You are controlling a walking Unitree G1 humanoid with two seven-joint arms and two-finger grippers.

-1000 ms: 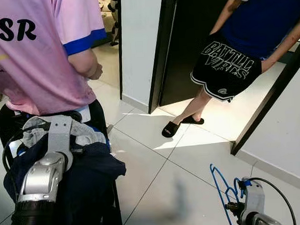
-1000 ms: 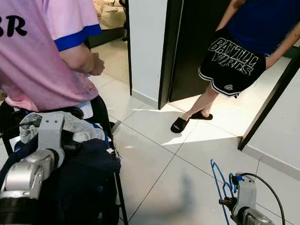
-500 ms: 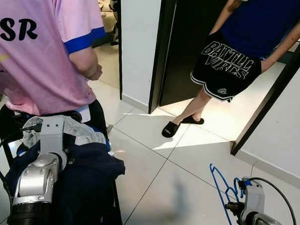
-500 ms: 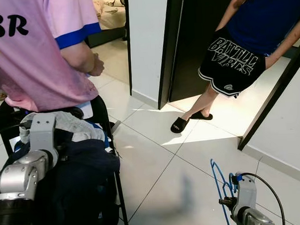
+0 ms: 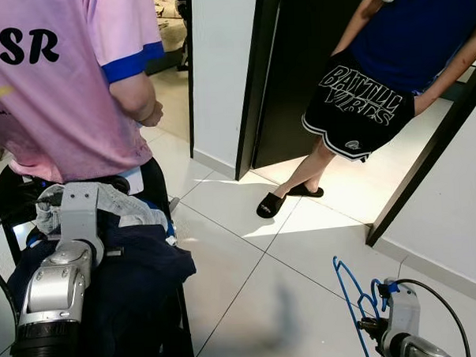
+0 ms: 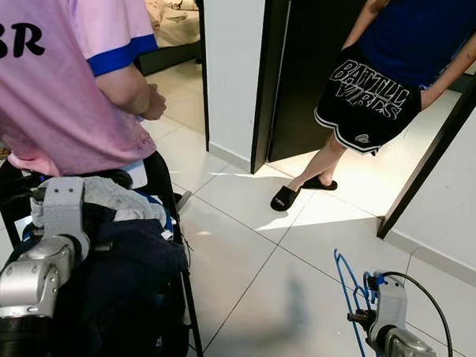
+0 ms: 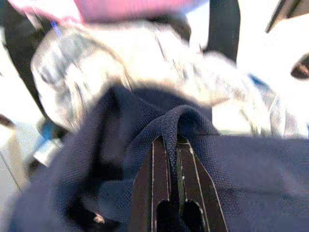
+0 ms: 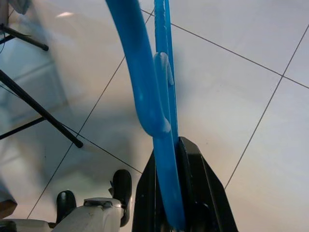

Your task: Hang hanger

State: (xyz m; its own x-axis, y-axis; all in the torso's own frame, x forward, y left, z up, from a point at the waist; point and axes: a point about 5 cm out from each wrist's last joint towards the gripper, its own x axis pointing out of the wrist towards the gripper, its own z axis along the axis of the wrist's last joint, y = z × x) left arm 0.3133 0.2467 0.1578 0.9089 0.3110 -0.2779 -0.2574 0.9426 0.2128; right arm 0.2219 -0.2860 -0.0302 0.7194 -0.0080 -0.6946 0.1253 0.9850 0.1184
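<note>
A blue plastic hanger [image 8: 145, 87] hangs low over the tiled floor at my right side [image 5: 350, 296], and my right gripper [image 8: 169, 147] is shut on its bar. My left arm [image 5: 64, 265] reaches over a pile of clothes on a black chair [image 5: 155, 178]. In the left wrist view my left gripper [image 7: 175, 142] is shut on a raised fold of the navy garment [image 7: 241, 169], which lies on top of the pile [image 5: 140, 278]. A grey-white garment [image 5: 132, 207] lies just beyond it.
A person in a pink shirt [image 5: 52, 84] stands right behind the chair. Another person in a blue top and black shorts [image 5: 361, 102] stands in the dark doorway [image 5: 284, 66] ahead. White floor tiles [image 5: 258, 272] lie between chair and hanger.
My left wrist has shifted a little to the left over the clothes pile, with the navy fold still pinched. The right arm and hanger have barely moved.
</note>
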